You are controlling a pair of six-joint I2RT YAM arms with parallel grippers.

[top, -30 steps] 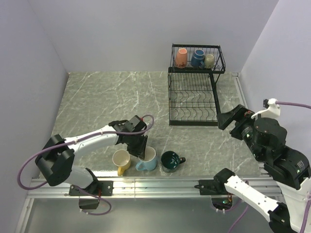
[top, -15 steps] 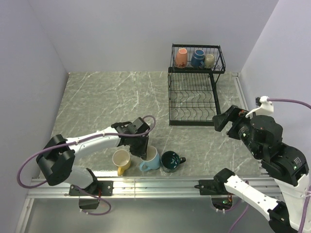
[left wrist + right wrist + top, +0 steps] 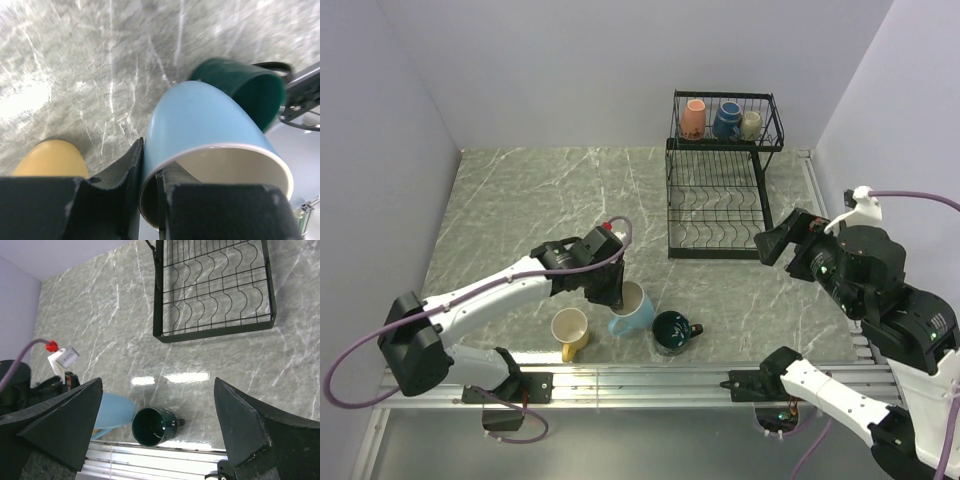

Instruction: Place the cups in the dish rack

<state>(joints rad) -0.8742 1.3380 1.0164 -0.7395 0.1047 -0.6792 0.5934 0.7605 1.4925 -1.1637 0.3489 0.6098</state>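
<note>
My left gripper (image 3: pixel 612 292) is shut on the rim of the light blue cup (image 3: pixel 632 310), one finger inside and one outside (image 3: pixel 150 195), and holds it tilted just above the table. The yellow cup (image 3: pixel 569 329) stands to its left; it also shows in the left wrist view (image 3: pixel 50 159). The dark teal cup (image 3: pixel 673 331) stands to its right, also in the right wrist view (image 3: pixel 151 426). The orange-pink (image 3: pixel 693 118), navy (image 3: pixel 726 120) and olive-grey (image 3: pixel 751 124) cups sit in the upper basket of the black dish rack (image 3: pixel 720 205). My right gripper (image 3: pixel 782 240) is open and empty, right of the rack.
The rack's lower slotted tray (image 3: pixel 215 295) holds nothing. A metal rail (image 3: pixel 620 378) runs along the table's near edge just below the cups. Walls close in on the left, back and right.
My left gripper has lifted the light blue cup off the table and tilted it, moving slightly up and right. My right arm has shifted left, towards the rack.
</note>
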